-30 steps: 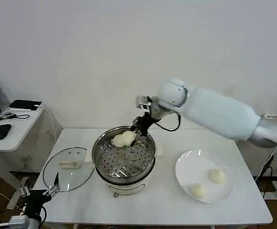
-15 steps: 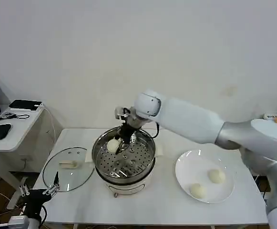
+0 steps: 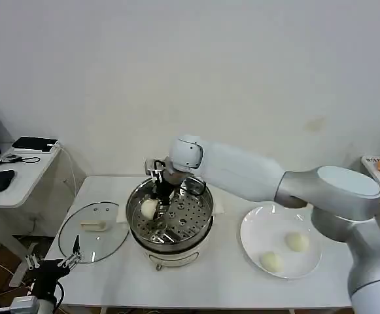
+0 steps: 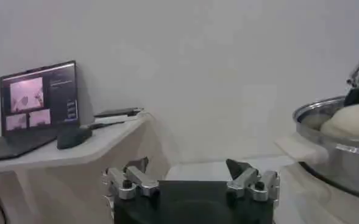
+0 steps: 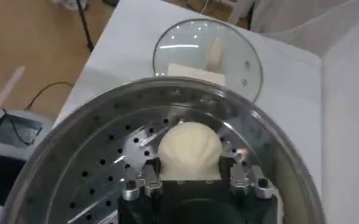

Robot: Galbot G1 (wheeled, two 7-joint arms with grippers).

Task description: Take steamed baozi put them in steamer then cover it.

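- Lowering a steamed baozi (image 3: 150, 209) into the steamer (image 3: 170, 219) is the step in hand: the right gripper (image 3: 155, 200) reaches down inside the pot at about nine o'clock of its perforated tray, jaws pinching the bun from both sides, as the right wrist view (image 5: 189, 151) shows plainly.
- Judging from how low the bun hangs over the holes, the next move calls for spreading the jaws to let it settle, then lifting straight up past the steel rim without clipping it.
- Two more baozi (image 3: 297, 241) (image 3: 271, 261) lie on the white plate (image 3: 255, 226) at three o'clock of the steamer, well apart from it, so more carrying trips seem due before covering.
- Off the pot at nine o'clock rests the cover (image 3: 93, 230), flat on the table with its cream handle up; the lid step is not yet done.
- Parked well above the table's seven o'clock corner, the left gripper (image 3: 72, 258) sits idle with its jaws spread and nothing between them, the steamer wall to its side in its own wrist view.
- Everything stands on a white table (image 3: 209, 288) against a plain white wall.
- A side desk (image 3: 13, 176) at ten o'clock carries a laptop (image 4: 36, 106) and a mouse (image 3: 2, 179).
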